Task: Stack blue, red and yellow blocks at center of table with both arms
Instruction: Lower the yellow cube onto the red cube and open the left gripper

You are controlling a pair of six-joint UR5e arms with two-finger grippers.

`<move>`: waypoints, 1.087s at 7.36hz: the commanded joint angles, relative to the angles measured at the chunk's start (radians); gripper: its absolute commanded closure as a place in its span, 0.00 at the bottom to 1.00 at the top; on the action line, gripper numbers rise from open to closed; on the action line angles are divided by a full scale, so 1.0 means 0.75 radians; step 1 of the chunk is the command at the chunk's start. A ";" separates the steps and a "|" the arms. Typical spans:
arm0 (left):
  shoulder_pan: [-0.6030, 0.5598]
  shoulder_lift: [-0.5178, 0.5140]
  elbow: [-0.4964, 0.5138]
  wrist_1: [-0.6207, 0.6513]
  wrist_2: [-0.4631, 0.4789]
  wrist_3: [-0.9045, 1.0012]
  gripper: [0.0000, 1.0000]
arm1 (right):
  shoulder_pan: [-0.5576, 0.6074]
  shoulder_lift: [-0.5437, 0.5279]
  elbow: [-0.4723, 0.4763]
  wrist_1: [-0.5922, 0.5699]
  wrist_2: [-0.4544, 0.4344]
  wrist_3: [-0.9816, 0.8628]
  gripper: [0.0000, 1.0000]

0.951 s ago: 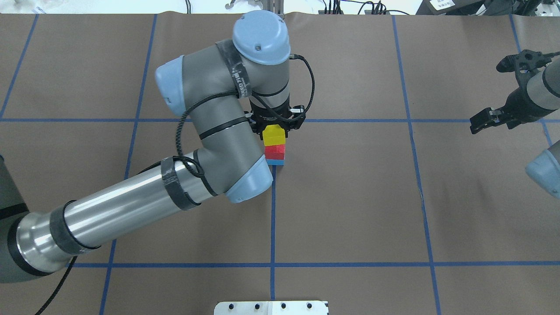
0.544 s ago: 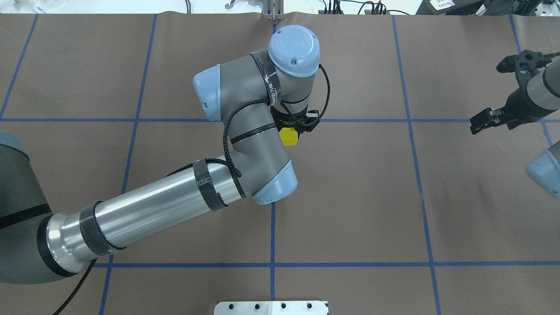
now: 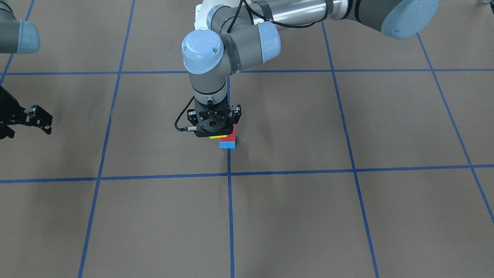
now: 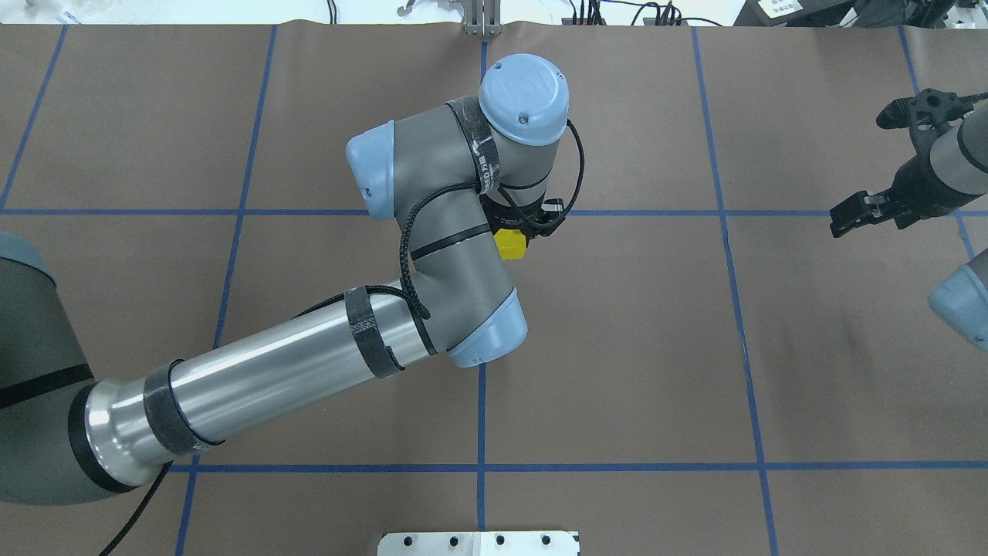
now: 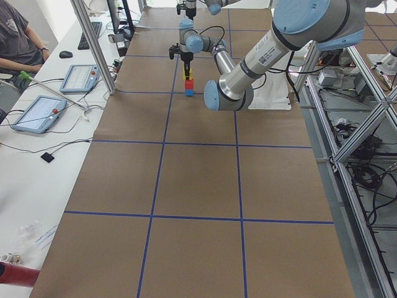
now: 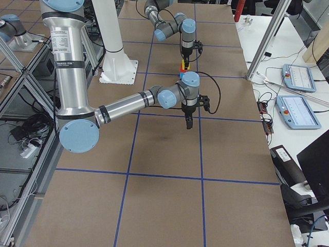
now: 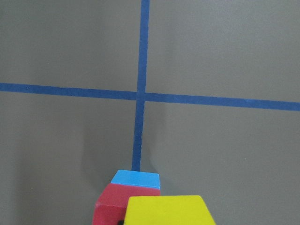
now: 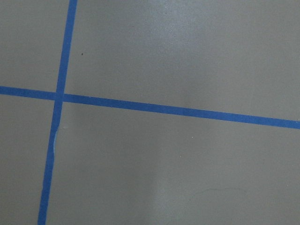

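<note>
red block [image 3: 231,135] sits on the blue block [image 3: 227,145] by the centre cross of the surface [image 3: 308,216]. the left gripper [image 3: 215,129] looks to have its jaws clamped on the yellow block [image 4: 511,243], just over the red one and slightly off-line; seating and release remain. the right gripper [image 3: 45,121] hangs well aside, jaws apart, empty.

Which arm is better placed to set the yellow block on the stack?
Left. The left end effector holds the yellow block just over the red block on the blue block; the right end effector is open, empty and far aside.
</note>
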 commanded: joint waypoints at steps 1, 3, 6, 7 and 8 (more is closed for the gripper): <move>-0.004 0.058 -0.085 0.057 -0.002 0.054 1.00 | 0.000 0.000 -0.004 0.000 0.001 0.000 0.00; -0.004 0.081 -0.110 0.058 -0.002 0.056 1.00 | 0.000 0.000 -0.004 0.000 0.001 0.000 0.00; -0.002 0.079 -0.108 0.054 0.000 0.056 1.00 | 0.000 0.000 -0.004 0.000 0.001 0.000 0.00; -0.002 0.077 -0.108 0.053 0.000 0.056 1.00 | 0.000 0.002 -0.004 0.000 0.001 0.002 0.00; -0.002 0.077 -0.108 0.051 0.000 0.056 1.00 | 0.000 0.000 -0.004 0.000 0.001 0.000 0.00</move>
